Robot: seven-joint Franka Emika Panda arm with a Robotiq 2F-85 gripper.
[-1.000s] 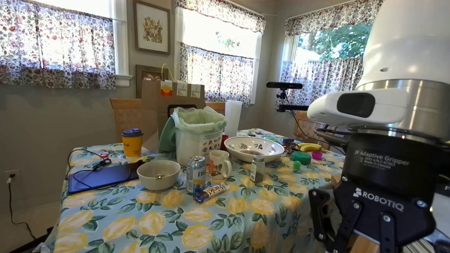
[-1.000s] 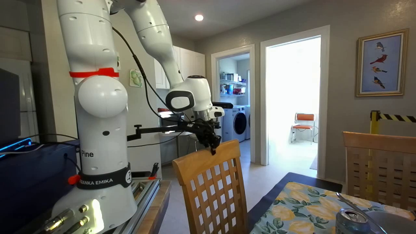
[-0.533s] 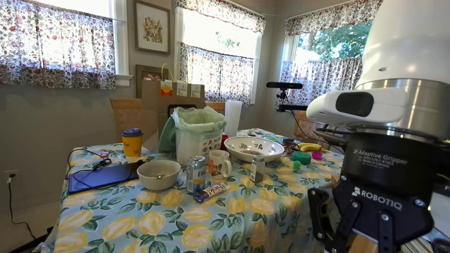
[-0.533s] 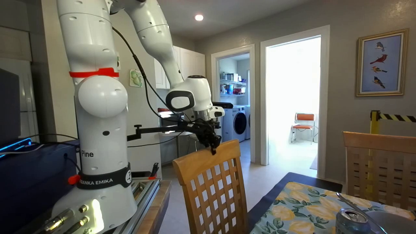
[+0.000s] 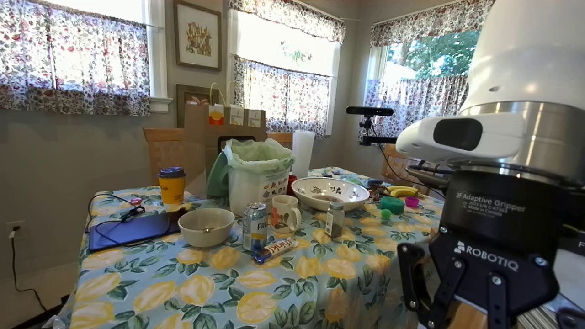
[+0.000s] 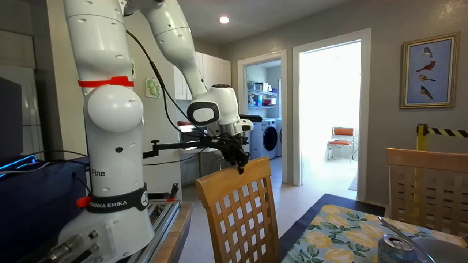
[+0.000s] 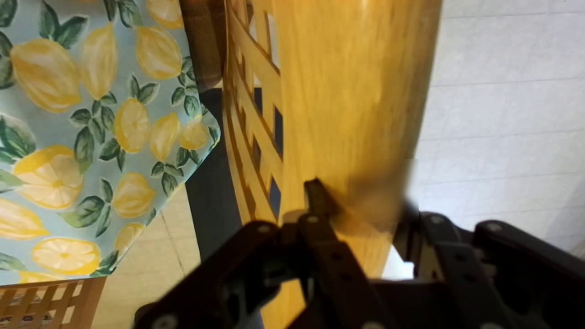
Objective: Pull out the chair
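Note:
The chair [image 6: 215, 184] is light tan wood with a broad curved top rail and a lattice back. It stands upright between the robot base and the table. My gripper [image 6: 240, 167] points down onto the middle of its top rail. In the wrist view the gripper [image 7: 363, 204] has one finger on each side of the top rail [image 7: 347, 100], which fills the gap at the fingertips. The far fingertip is partly hidden and blurred. In an exterior view the gripper [image 5: 489, 297] is at the lower right, with a bit of the rail [image 5: 467, 316] between its links.
The lemon-print table [image 5: 196, 292] carries a bowl [image 5: 206, 230], can [image 5: 254, 228], mug [image 5: 285, 214], and lined bin [image 5: 256, 183]. Its corner is close beside the chair in the wrist view [image 7: 137, 192]. Another lattice-back chair [image 6: 427, 160] stands by the table. The robot's stand edge [image 6: 182, 230] is near the chair.
My gripper and the chair's top rail have shifted together very slightly toward the table. The fingers stay around the rail.

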